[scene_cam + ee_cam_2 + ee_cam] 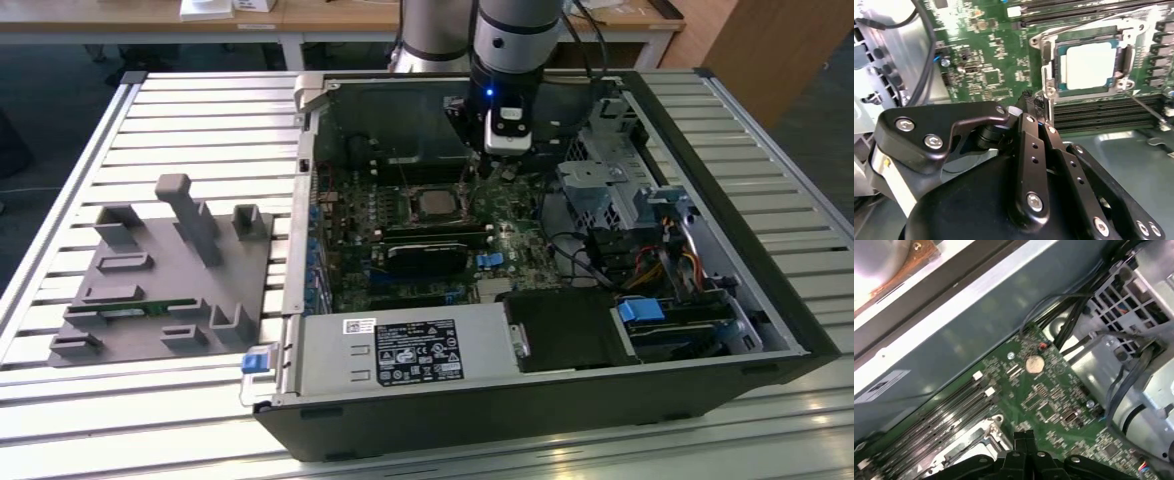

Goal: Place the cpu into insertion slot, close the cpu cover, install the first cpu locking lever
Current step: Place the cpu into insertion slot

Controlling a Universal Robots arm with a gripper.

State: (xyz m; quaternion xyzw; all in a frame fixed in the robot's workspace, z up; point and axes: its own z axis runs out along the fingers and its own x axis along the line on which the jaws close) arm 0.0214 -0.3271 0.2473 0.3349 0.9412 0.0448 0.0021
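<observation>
1. Black-fingered gripper: fingers pressing together, nothing visibly pinched, tips hovering just beside one corner of the thin silvery windowed cpu cover.
2. Pale silver-grey square cpu: lying seated in the dark insertion slot on the green circuit board, cover framing it.

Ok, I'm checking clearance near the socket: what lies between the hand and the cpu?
In the second wrist view, the silvery rim of the cpu cover lies between the shut hand and the cpu.

Silver-grey cpu, green circuit board, black claw.
</observation>
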